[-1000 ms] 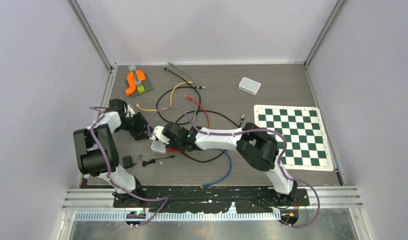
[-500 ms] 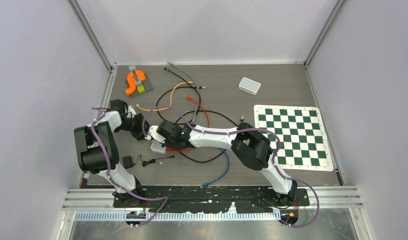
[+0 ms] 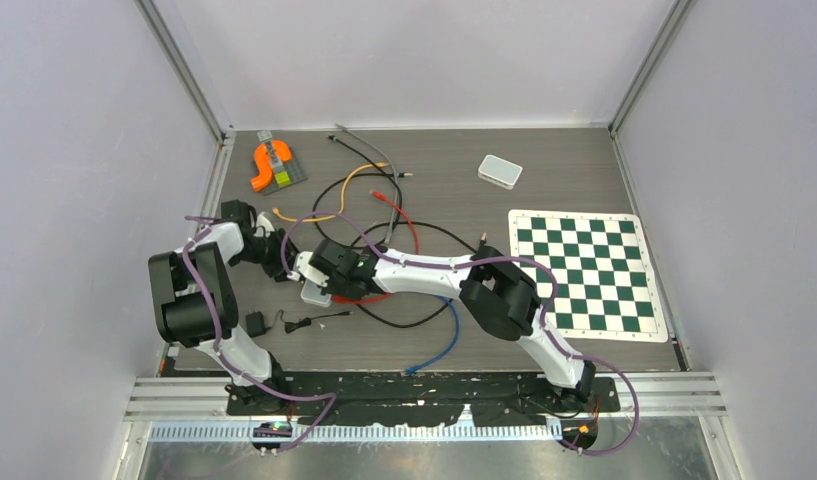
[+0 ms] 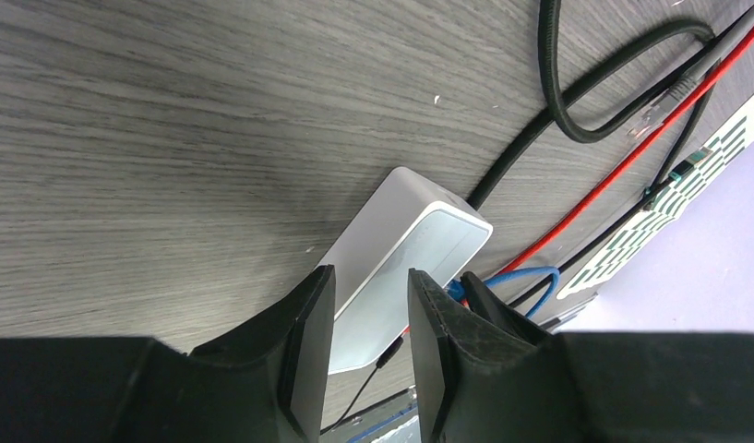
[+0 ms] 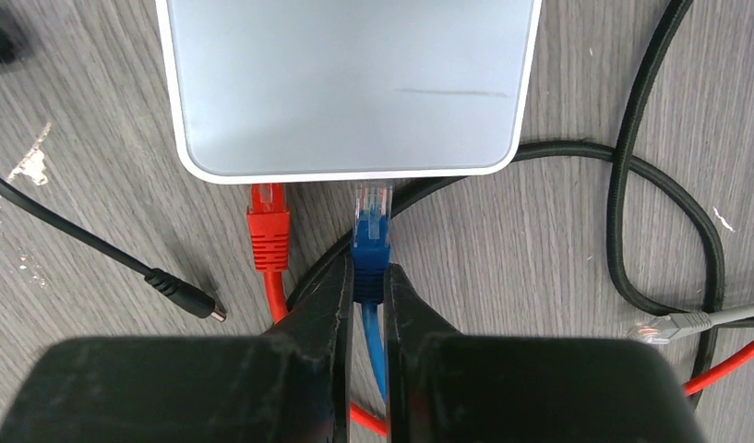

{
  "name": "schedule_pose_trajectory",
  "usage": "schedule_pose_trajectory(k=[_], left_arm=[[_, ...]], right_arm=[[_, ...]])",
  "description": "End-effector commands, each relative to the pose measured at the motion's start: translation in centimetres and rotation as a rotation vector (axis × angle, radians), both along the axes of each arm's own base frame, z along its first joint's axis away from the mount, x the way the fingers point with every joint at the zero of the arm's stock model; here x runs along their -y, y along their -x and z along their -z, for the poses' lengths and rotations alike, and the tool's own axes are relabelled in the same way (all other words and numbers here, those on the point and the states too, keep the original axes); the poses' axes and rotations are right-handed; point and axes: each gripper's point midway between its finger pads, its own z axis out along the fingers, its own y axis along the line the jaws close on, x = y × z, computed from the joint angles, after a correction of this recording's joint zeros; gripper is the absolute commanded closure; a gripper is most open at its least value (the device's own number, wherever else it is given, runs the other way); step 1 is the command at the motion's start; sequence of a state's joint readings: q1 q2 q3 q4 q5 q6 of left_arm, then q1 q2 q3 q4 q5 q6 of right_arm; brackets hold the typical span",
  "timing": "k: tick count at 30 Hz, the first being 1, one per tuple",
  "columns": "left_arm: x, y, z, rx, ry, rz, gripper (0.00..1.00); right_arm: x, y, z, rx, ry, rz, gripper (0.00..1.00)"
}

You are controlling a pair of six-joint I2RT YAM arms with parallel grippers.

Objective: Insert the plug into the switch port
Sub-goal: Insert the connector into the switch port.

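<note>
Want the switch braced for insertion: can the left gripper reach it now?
Likely yes: the switch lies ahead of the left gripper, jaws open, nothing between; the right gripper grips the blue plug at its far edge.

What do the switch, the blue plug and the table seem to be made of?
Switch: smooth white plastic, faint sheen. Plug: clear hard plastic tip, blue boot, likely rubbery. Table: grey wood grain, matte, perhaps laminate.

Overhead light falls even and soft on my grey wood-grain table [image 3: 584, 180], leaving only faint shadows. Up close, my black left fingers [image 4: 304, 360] blur darkly near the lens, and the white rectangular plastic switch box [image 5: 354, 83] carries a dull, shaded sheen
</note>
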State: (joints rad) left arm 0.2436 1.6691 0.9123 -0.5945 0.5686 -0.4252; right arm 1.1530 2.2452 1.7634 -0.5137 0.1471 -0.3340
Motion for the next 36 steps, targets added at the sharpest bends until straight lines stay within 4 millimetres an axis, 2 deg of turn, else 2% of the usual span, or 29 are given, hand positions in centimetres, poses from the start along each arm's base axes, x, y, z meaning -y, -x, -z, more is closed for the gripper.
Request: schedule_pose_trajectory(k=[1, 9, 22, 36], left_arm=[[-0.2, 0.7, -0.1, -0.015, -0.007, 0.014, 0.63], [-0.7, 1.3, 0.3, -0.037, -0.043, 0.023, 0.62], [0.3, 1.4, 0.1, -0.022, 0.012, 0.039, 0.67], [1.6, 1.2, 0.1, -0.009, 0.053, 0.078, 0.69]], right_arm=[[-1.0, 0.8, -1.2, -0.026, -0.030, -0.004, 0.95], [-1.7, 0.8, -1.3, -0.037, -0.044, -0.007, 0.95], [-1.7, -0.5, -0.8, -0.057, -0.060, 0.061, 0.95], [-1.9, -1.7, -1.1, -0.072, -0.089, 0.085, 0.95]])
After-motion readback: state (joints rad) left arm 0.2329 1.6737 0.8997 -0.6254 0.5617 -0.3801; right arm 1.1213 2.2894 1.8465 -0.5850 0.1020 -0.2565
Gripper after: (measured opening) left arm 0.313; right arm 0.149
